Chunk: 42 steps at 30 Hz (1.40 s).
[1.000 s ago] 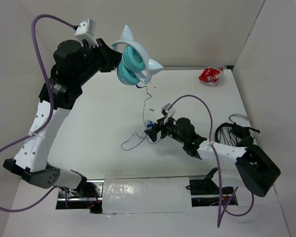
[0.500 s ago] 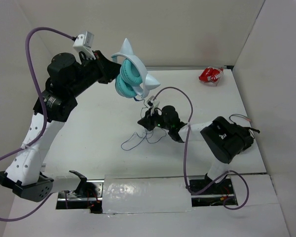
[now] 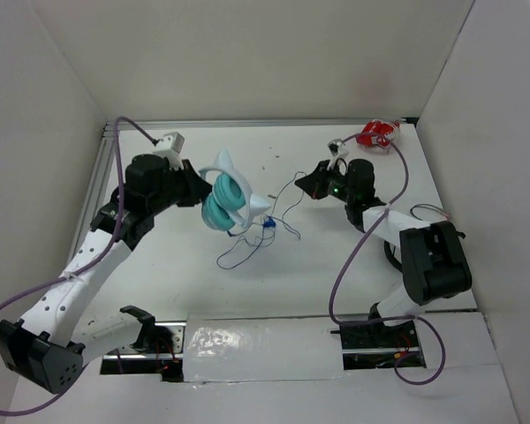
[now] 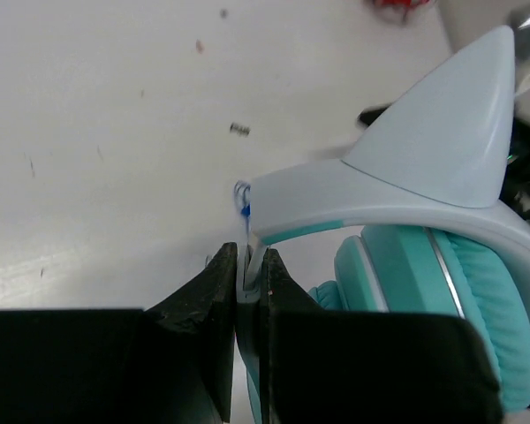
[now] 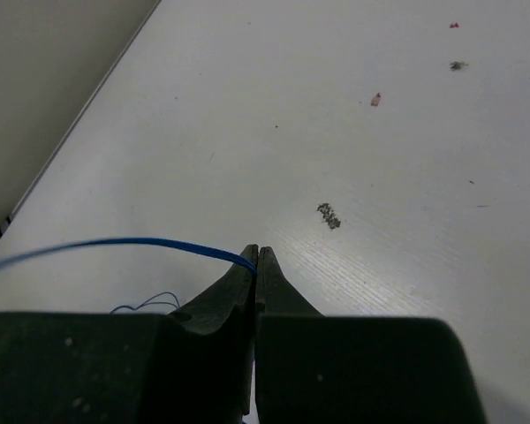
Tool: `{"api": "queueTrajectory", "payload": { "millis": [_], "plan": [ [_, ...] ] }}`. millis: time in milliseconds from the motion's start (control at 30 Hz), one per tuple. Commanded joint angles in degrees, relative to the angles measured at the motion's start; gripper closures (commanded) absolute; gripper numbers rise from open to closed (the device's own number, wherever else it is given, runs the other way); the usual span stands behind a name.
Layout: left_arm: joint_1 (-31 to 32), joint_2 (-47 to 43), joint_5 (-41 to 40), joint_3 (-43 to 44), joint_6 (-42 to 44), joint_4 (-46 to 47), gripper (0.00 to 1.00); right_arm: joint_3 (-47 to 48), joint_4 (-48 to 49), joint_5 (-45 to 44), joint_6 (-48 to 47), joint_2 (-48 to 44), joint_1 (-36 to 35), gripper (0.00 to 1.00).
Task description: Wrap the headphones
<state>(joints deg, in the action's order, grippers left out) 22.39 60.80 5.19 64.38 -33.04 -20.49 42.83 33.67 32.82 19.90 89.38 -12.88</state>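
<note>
The headphones (image 3: 228,200), teal cups under a white band with pointed ear tips, hang well above the table's middle. My left gripper (image 3: 200,192) is shut on the white headband; in the left wrist view the band (image 4: 371,190) runs out from between the closed fingers of the left gripper (image 4: 250,257). The thin blue cable (image 3: 283,196) stretches from the headphones to my right gripper (image 3: 304,185), which is shut on it. In the right wrist view the cable (image 5: 115,241) ends at the pinched tips of the right gripper (image 5: 255,256). Slack cable (image 3: 237,257) loops on the table beside the blue plug (image 3: 267,225).
A small red-and-white object (image 3: 377,134) lies at the back right corner. A black coil of cable (image 3: 396,240) sits at the right edge, partly behind my right arm. White walls close in the table (image 3: 185,283) on the left, back and right.
The left arm brought the headphones down and toward the table's middle. The right gripper shut on the blue cable and swung away to the back right, drawing the cable out.
</note>
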Motion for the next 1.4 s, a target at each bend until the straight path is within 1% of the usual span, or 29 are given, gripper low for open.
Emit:
{"api": "queueTrajectory", "payload": {
  "millis": [0, 33, 67, 133, 167, 200, 233, 333, 367, 400, 467, 500, 567, 600, 633, 667, 700, 733, 767, 800, 833, 867, 900, 1033, 1133, 1300, 1367],
  "plan": [
    [-0.4, -3.7, 6.6, -5.0, 0.9, 8.8, 1.00, 7.2, -13.7, 3.3, -2.6, -2.9, 2.7, 1.00],
    [-0.4, -3.4, 7.5, -5.7, 1.3, 8.7, 1.00, 9.3, -17.1, 3.2, -3.5, -2.8, 3.1, 1.00],
    [-0.3, -3.1, 10.1, -6.7, 3.0, 9.5, 1.00, 13.2, -23.3, 3.3, -6.1, -2.6, 3.4, 1.00],
    [-0.3, -1.1, 12.2, -8.5, 4.5, 10.3, 1.00, 17.2, -29.2, 0.0, -6.4, -2.2, 3.5, 1.00],
    [0.0, -0.2, 13.1, -8.7, 5.7, 10.4, 1.00, 21.2, -33.2, -2.2, -7.5, -1.5, 3.4, 1.00],
    [0.4, 2.4, 12.3, -8.4, 5.8, 9.6, 1.00, 23.3, -36.5, -4.1, -7.5, -1.5, 3.3, 1.00],
    [1.3, 4.1, 11.3, -8.0, 6.1, 9.0, 1.00, 28.5, -42.8, -5.7, -9.2, 0.4, 3.0, 1.00],
    [2.4, 10.6, 7.6, -5.7, 6.2, 7.1, 1.00, 35.4, -51.0, -11.4, -10.1, 2.6, 0.6, 1.00],
    [2.9, 12.2, 6.8, -4.4, 5.8, 6.7, 1.00, 37.7, -53.5, -15.4, -10.1, 3.2, -0.3, 1.00],
    [3.1, 15.4, 5.5, -3.7, 5.5, 6.2, 1.00, 38.5, -54.5, -16.5, -10.1, 3.2, -1.1, 1.00],
    [3.6, 18.1, 3.7, -2.2, 4.5, 5.2, 1.00, 39.4, -55.6, -16.7, -10.1, 2.4, -3.1, 1.00],
    [3.9, 20.7, 0.9, -0.5, 2.6, 3.6, 1.00, 39.7, -55.8, -16.9, -10.1, 2.0, -3.8, 1.00],
    [3.8, 22.9, -2.9, 2.4, -0.4, 0.9, 1.00, 40.1, -57.1, -18.2, -10.1, 0.3, -6.4, 1.00],
    [3.8, 24.9, -4.9, 3.5, -2.1, -0.5, 1.00, 40.0, -57.1, -20.5, -10.0, -0.5, -7.5, 1.00],
    [3.9, 25.7, -7.7, 4.4, -5.7, -3.4, 1.00, 39.2, -57.1, -21.3, -10.1, -2.1, -8.6, 1.00],
    [3.9, 27.3, -9.3, 6.4, -7.5, -4.6, 1.00, 38.7, -57.0, -21.7, -10.1, -2.9, -11.0, 1.00],
    [3.9, 28.1, -10.8, 7.5, -11.1, -6.3, 1.00, 38.4, -56.8, -22.1, -10.1, -3.7, -12.2, 1.00],
    [3.9, 29.0, -13.0, 8.7, -12.7, -9.6, 1.00, 38.5, -57.0, -22.2, -10.4, -4.6, -13.4, 1.00],
    [3.8, 30.8, -13.9, 11.1, -14.2, -11.3, 1.00, 38.7, -57.4, -22.1, -10.6, -4.7, -16.2, 1.00],
    [3.8, 31.7, -15.0, 12.6, -18.3, -13.1, 1.00, 38.9, -57.8, -22.0, -10.8, -4.9, -17.5, 1.00],
    [3.8, 32.6, -17.3, 14.0, -20.2, -15.3, 1.00, 39.0, -58.2, -21.9, -11.0, -5.0, -18.7, 1.00],
    [3.9, 34.6, -18.5, 16.8, -22.3, -19.5, 1.00, 39.1, -58.0, -21.7, -10.8, -5.0, -21.1, 1.00],
    [3.9, 35.5, -19.3, 18.0, -24.8, -21.2, 1.00, 39.2, -58.1, -21.5, -10.6, -4.8, -22.1, 1.00],
    [3.6, 38.8, -19.3, 21.9, -28.7, -24.8, 1.00, 42.9, -58.8, -17.6, -9.4, -2.9, -25.1, 1.00],
    [2.8, 41.1, -17.9, 23.9, -31.6, -26.3, 1.00, 42.8, -58.3, -16.9, -9.7, -2.6, -28.1, 1.00],
    [1.8, 43.4, -16.0, 27.3, -35.0, -27.8, 1.00, 39.2, -56.3, -15.2, -11.0, -4.6, -32.5, 1.00],
    [0.8, 43.7, -14.7, 28.4, -35.3, -27.8, 1.00, 35.7, -54.5, -14.5, -11.6, -5.8, -34.2, 0.99]
  ]
}}
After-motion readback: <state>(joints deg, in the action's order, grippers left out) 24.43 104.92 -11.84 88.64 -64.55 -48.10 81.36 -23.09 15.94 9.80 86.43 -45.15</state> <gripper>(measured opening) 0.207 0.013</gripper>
